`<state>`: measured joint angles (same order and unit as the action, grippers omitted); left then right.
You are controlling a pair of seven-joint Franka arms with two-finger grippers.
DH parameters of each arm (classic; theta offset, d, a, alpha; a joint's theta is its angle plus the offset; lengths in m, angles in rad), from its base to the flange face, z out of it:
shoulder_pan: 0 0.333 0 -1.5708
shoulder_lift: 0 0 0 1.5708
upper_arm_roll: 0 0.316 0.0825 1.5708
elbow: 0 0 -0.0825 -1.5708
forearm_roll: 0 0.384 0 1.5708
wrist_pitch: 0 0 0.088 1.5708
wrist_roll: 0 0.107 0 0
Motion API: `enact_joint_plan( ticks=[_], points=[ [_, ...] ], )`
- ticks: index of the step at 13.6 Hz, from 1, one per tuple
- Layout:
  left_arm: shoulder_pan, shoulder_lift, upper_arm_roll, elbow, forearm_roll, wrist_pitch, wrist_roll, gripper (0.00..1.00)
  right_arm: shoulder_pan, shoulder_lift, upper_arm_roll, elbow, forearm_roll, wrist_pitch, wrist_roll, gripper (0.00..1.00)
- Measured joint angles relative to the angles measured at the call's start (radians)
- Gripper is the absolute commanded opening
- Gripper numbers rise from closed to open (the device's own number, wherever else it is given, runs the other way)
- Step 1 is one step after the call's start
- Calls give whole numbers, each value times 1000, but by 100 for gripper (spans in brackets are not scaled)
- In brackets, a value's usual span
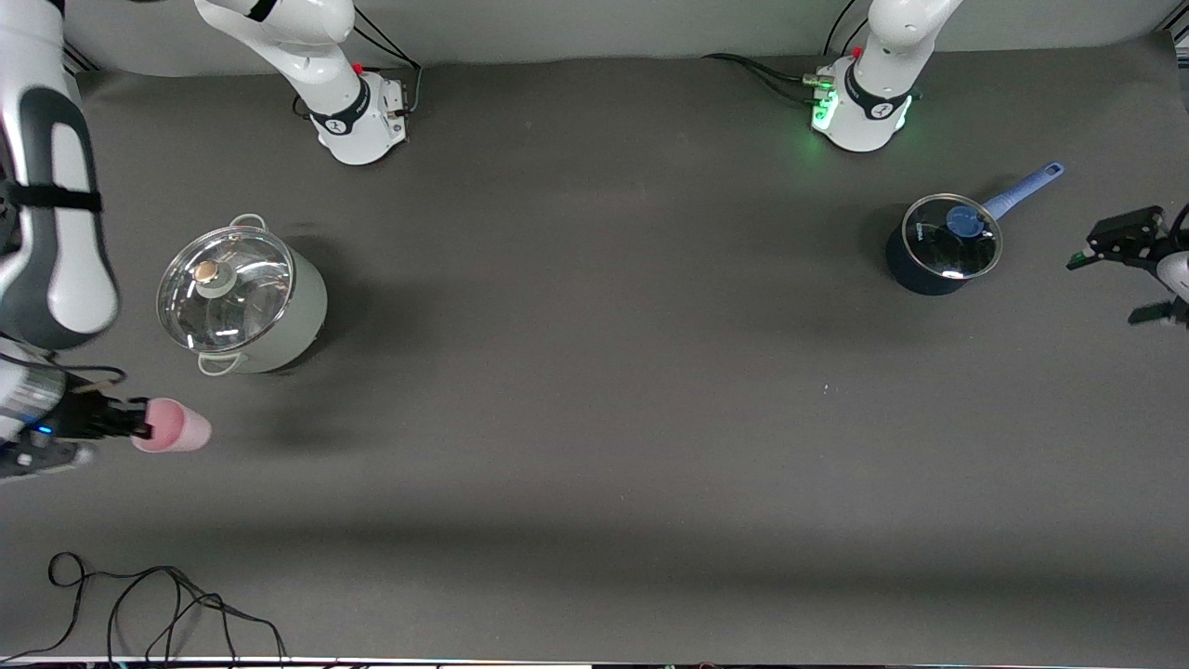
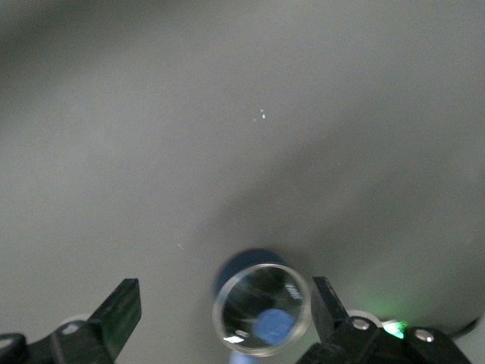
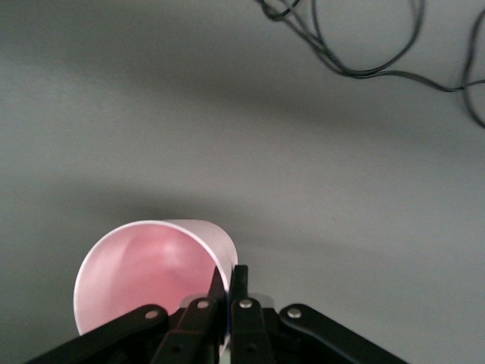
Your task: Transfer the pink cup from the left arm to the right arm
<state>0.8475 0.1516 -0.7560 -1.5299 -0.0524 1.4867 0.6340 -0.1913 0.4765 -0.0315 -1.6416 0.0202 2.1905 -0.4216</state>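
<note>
The pink cup (image 1: 173, 426) hangs tipped on its side over the table at the right arm's end, beside the large lidded pot. My right gripper (image 1: 139, 429) is shut on its rim. In the right wrist view one black finger sits inside the cup (image 3: 144, 273) and the other outside, with the wall pinched between them at the right gripper (image 3: 229, 277). My left gripper (image 1: 1111, 290) hovers at the left arm's end of the table, beside the blue saucepan. It is open with nothing between its fingers (image 2: 121, 307), well apart from the cup.
A pale green pot with a glass lid (image 1: 241, 297) stands near the right arm's base. A dark blue saucepan (image 1: 943, 249) with a glass lid (image 2: 261, 318) and a blue handle stands near the left arm's base. A black cable (image 1: 167, 604) lies along the table's front edge.
</note>
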Motion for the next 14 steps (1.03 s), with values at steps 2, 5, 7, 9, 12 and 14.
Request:
enact_joint_plan(
  ticks=[2, 5, 7, 9, 12, 14],
  points=[
    [-18, -13, -1, 12, 3, -20, -147, 100, 2, 79, 1, -2, 0, 86, 0, 0],
    [-31, -12, -1, 16, 6, -25, -316, 100, 2, 157, 3, 1, 2, 163, 0, 0],
    [-54, -10, -1, 16, 39, -25, -401, 100, 6, 179, 8, 7, 17, 186, 0, 0],
    [-78, -9, -2, 16, 62, -26, -449, 100, 10, 187, 8, 11, 46, 190, 0, 0],
    [-122, -9, -2, 16, 75, -35, -547, 100, 11, 195, 9, 20, 100, 190, 0, 0],
    [-149, -9, -3, 16, 77, -44, -598, 100, 11, 207, 8, 26, 108, 190, 0, 0]
  ],
)
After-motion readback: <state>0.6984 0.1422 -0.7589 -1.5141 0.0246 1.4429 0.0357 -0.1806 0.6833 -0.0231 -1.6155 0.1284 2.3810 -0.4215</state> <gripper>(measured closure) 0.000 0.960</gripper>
